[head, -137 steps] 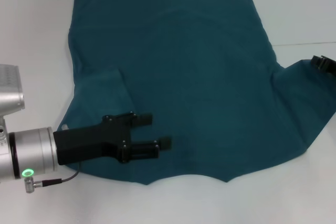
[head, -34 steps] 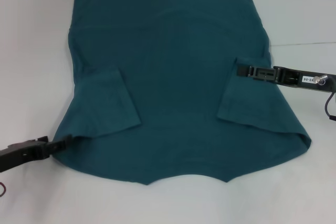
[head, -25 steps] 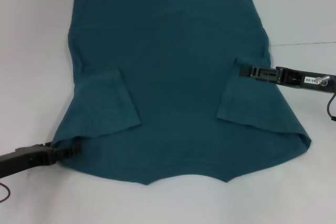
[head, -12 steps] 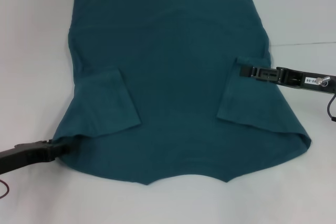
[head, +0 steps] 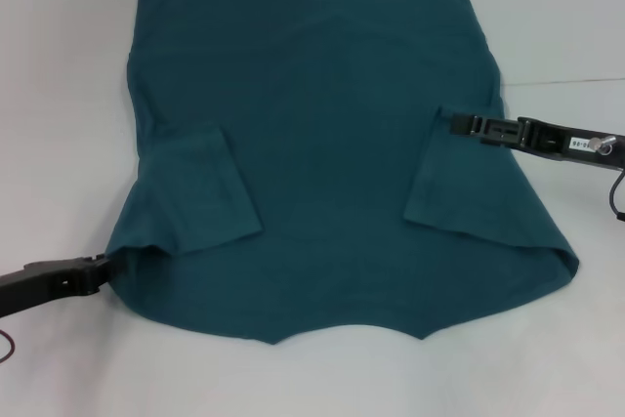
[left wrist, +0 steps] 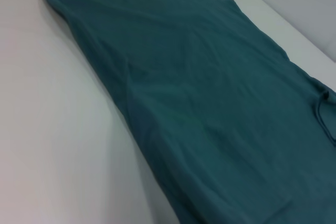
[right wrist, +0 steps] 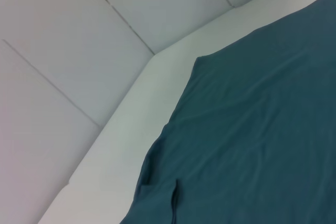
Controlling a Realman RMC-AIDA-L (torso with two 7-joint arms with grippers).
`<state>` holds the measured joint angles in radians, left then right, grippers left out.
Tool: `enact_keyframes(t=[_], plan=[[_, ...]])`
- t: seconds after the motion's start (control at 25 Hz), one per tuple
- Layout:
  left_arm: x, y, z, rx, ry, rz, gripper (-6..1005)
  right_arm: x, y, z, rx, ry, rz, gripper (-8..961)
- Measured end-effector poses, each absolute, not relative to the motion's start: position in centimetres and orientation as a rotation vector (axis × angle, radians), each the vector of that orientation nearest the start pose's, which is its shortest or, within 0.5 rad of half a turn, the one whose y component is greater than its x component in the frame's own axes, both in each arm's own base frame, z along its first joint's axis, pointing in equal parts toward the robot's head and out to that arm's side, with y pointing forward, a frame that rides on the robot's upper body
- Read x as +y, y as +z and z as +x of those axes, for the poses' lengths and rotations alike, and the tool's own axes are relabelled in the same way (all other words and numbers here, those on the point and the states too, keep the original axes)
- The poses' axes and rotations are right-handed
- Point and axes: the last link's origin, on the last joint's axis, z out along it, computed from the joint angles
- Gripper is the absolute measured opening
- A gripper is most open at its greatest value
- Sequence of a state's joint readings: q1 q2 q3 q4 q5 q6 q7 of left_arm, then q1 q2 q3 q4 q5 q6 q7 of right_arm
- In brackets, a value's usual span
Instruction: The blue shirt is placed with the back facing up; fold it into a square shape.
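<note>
The blue shirt (head: 322, 124) lies flat on the white table (head: 59, 95), plain side up, hem far from me and collar near me. Both short sleeves are folded inward onto the body, the left sleeve (head: 200, 192) and the right sleeve (head: 469, 192). My left gripper (head: 101, 269) sits low at the shirt's near-left edge, touching the cloth by the shoulder. My right gripper (head: 451, 122) reaches in from the right, at the far corner of the folded right sleeve. The shirt also fills the left wrist view (left wrist: 210, 103) and the right wrist view (right wrist: 262, 129).
White table surface surrounds the shirt on all sides. A thin seam (head: 566, 80) crosses the table on the right. A dark cable (head: 615, 202) hangs by the right arm. Pale wall panels (right wrist: 79, 51) rise behind the table's far edge.
Since 5.5 s ago the right sleeve has been folded inward and the left arm has left the shirt's middle. In the last second the left gripper drew back leftward; the right gripper shifted slightly farther away.
</note>
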<state>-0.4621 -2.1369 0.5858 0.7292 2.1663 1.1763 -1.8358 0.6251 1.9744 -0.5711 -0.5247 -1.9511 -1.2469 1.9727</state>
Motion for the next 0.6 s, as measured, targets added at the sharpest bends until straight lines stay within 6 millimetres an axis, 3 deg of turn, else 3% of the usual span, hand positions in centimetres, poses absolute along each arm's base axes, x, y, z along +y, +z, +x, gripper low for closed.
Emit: enact_keyframes(t=[0.52,0.6], plan=[[34.7,0.6,-31.8,-1.321,-0.507,-2.211,3,39.1,5.4,30.1,1.476,0.826,-2.065,915],[34.7,0.5,-31.8,-1.321,-0.506,-2.215,4,39.1,5.4,30.2,1.476,0.824,-2.057,915]])
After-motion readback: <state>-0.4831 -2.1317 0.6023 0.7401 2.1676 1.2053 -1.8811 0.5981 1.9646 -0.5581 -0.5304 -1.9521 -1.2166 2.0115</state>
